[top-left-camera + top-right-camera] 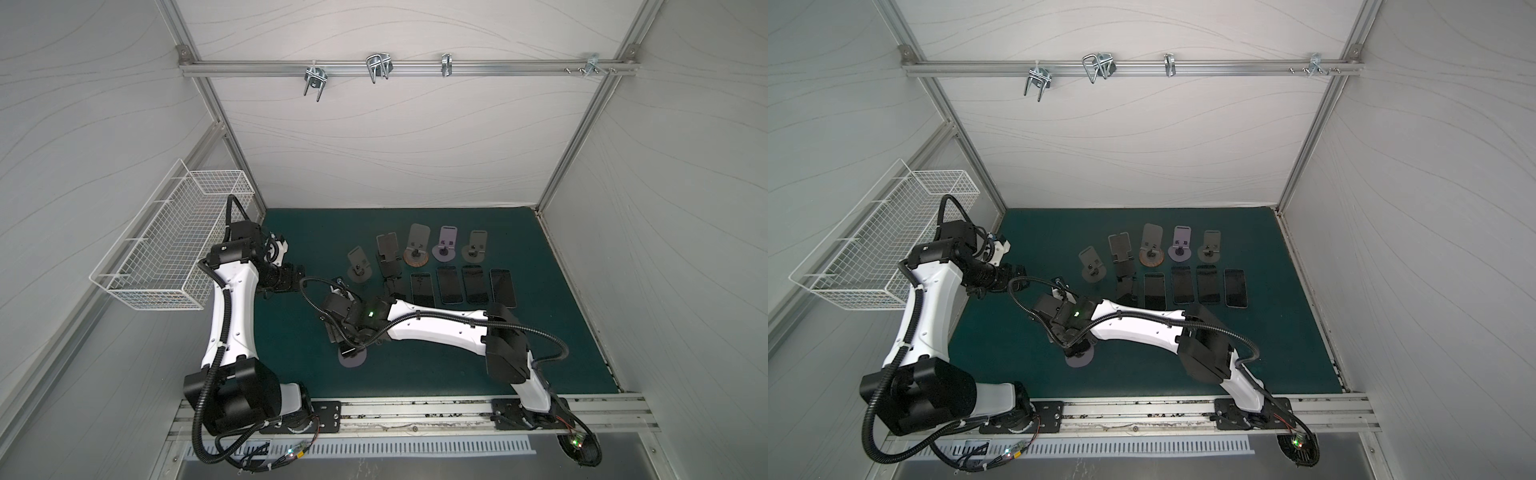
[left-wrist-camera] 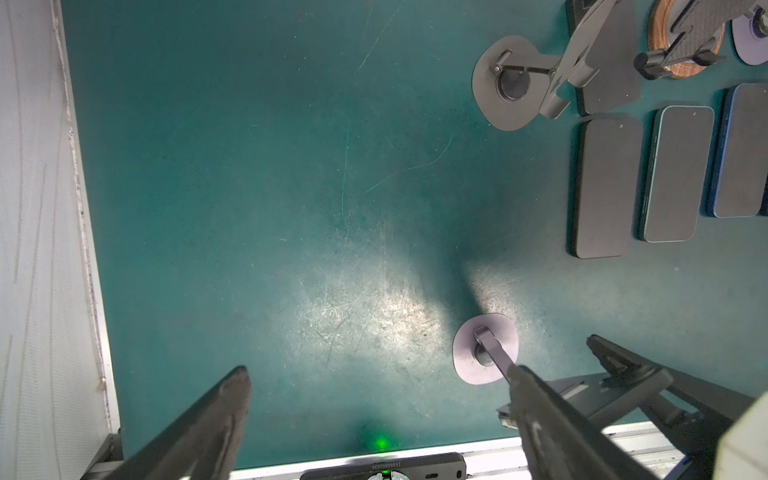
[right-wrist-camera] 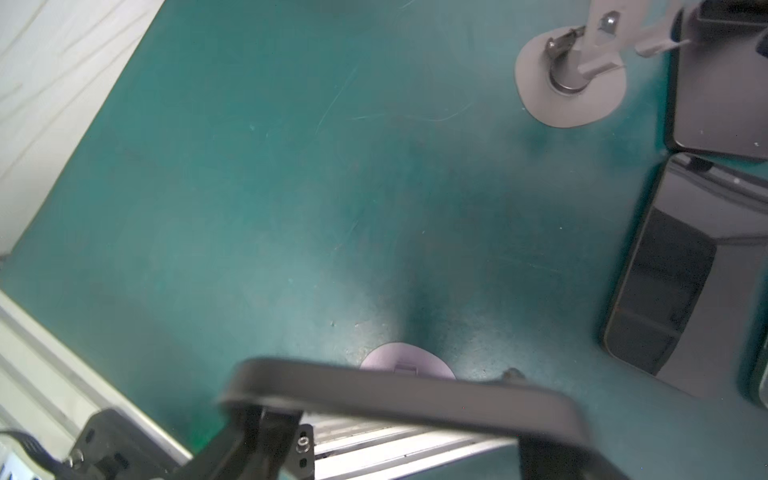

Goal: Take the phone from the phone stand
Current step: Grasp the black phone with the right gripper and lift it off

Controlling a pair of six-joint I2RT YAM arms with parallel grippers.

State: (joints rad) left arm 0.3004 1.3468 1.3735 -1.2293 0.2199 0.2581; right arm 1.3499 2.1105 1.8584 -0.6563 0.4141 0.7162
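**Phone clasped on its stand, lift not yet made**

First, the broad green surface (image 1: 415,374). At 9 o'clock from its middle, clear of everything: left gripper (image 2: 378,374), spread wide and holding nothing. Stretched across to about 7 o'clock: right gripper (image 3: 395,432), clamped across the width of the phone (image 3: 395,395), one finger at each long edge. At 12 o'clock, a row of empty stands (image 1: 417,241). Just nearer than those, toward 1 o'clock, a row of flat phones (image 1: 451,284). Under the clasped phone, small and lilac-footed: the phone stand (image 2: 465,357), flat on the surface.

Handling, by judgement: a rigid slab, fairly weighty for its size, glass-faced and slick, likely to slip if pinched on the faces. Best taken by the two long side edges near mid-length. Then best drawn up and out along the stand's tilt rather than sideways, to avoid tipping or dragging the light stand.

Views compared:
- **Both top views:** phone and right gripper mostly hidden beneath the wrist, with only the round base (image 1: 1079,356) peeking out.
- **Right wrist view only:** the phone spanning the fingers, though blurred.
- **Left wrist view only:** the stand's thin arm (image 2: 494,353) rising from that base, well apart from the flat phones.
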